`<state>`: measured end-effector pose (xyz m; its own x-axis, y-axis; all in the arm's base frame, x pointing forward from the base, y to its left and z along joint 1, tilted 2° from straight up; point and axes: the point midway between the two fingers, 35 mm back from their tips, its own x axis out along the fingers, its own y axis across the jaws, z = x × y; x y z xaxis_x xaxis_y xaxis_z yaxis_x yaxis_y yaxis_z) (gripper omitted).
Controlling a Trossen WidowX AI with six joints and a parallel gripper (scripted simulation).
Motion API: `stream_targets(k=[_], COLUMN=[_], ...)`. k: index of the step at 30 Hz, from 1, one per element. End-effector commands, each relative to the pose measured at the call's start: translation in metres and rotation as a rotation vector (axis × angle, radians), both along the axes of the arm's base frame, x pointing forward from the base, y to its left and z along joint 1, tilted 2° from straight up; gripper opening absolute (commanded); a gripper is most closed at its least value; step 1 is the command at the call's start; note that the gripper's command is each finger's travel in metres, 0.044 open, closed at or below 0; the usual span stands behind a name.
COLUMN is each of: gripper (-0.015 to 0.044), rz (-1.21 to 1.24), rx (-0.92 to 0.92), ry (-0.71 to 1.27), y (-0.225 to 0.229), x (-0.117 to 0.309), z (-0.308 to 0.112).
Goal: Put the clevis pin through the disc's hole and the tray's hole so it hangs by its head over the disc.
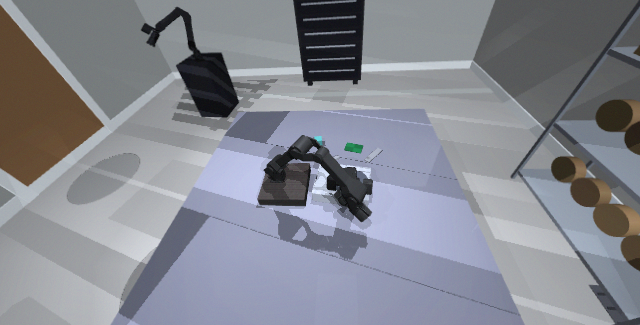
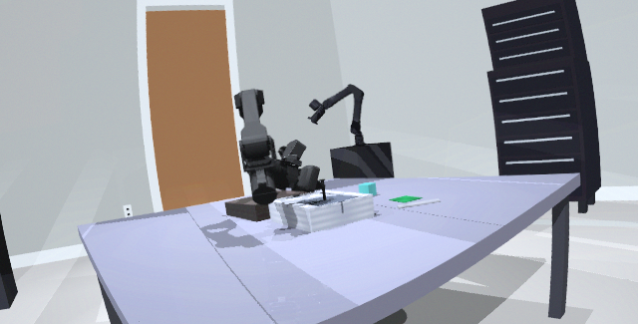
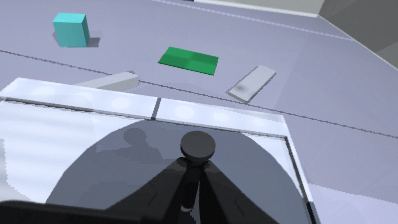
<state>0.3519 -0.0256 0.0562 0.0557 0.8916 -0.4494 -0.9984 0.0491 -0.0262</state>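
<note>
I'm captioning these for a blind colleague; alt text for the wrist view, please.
A dark claw grips a round-headed pin upright, head up, over a wide grey disc in a rimmed tray. Beyond lie a turquoise block and a green plate.

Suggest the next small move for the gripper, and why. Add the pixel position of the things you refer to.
I'd probably shift the gripper [image 3: 193, 166] slightly to bring the pin's lower end over the disc's hole before lowering. The pin [image 3: 198, 145] is clamped below its head, which sits well above the disc [image 3: 115, 165] in the tray [image 2: 344, 214] [image 3: 220, 111]; whether the tip is already centred I can't tell.
</note>
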Motion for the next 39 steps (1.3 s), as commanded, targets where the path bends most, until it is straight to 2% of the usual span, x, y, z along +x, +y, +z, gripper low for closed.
stream_targets(k=[1, 39], gripper=[0.0000, 0.0000], rz=[0.001, -0.001], rx=[0.011, -0.022], ry=[0.008, 0.027], y=[0.0008, -0.0007], x=[0.0001, -0.0020], z=[-0.0025, -0.0014])
